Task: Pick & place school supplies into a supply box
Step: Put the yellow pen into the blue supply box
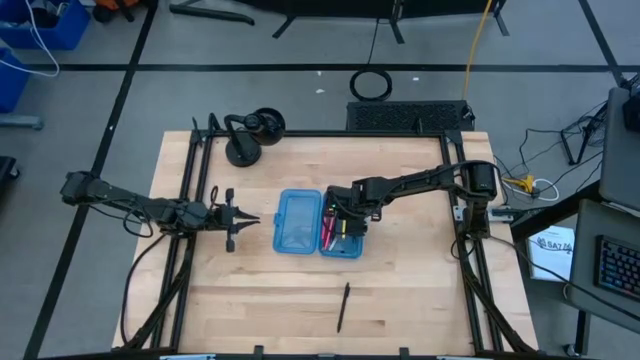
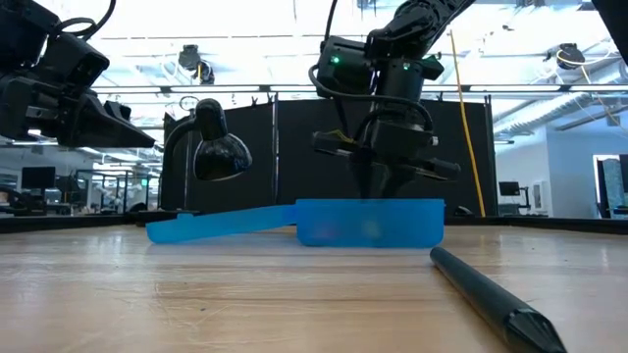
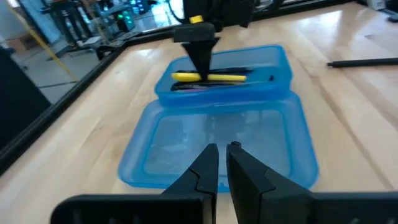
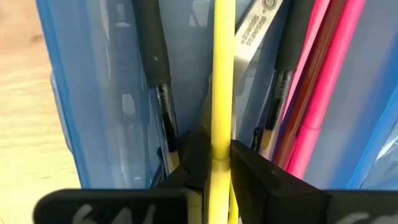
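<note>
Over the supply box [image 1: 298,221], the right gripper [image 4: 214,163] pinches a yellow pencil [image 4: 222,74] between its fingers; beside the box, the left gripper [image 3: 222,163] waits, fingers nearly closed, empty.

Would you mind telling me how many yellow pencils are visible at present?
1: the thin yellow pencil sits between the right gripper fingers, over the translucent blue plastic supply box; others may hide beneath.
</note>
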Controlling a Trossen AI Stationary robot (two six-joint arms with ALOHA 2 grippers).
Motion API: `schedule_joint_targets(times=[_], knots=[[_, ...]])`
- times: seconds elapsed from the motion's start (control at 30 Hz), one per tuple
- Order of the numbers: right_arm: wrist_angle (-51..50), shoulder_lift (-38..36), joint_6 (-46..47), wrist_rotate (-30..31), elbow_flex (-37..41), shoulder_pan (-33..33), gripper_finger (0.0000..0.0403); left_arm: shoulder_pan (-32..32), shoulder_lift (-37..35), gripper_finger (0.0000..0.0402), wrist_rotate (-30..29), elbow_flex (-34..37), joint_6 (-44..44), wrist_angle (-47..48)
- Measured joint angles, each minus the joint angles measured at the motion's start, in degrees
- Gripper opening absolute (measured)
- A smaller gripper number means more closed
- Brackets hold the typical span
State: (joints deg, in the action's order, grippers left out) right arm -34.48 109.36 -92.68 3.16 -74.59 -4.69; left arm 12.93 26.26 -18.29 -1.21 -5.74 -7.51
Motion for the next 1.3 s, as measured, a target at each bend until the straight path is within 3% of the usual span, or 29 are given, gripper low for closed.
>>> schedule_joint_targets(times=[0.53,0.73,1.3], knots=[[-0.6,-1.1,2.2,-0.3,0.0,0.3,0.0047,0.0,0.0,0.0037,3.1,0.0,0.0,-0.1],[-1.2,-2.5,4.5,-7.6,0.0,0.3,0.0048,0.0,0.0,0.0037,3.0,0.0,-0.1,-0.1],[-1.7,0.7,7.1,-7.6,0.0,-0.5,0.0048,0.0,0.0,0.0037,2.8,0.0,0.0,-0.8]])
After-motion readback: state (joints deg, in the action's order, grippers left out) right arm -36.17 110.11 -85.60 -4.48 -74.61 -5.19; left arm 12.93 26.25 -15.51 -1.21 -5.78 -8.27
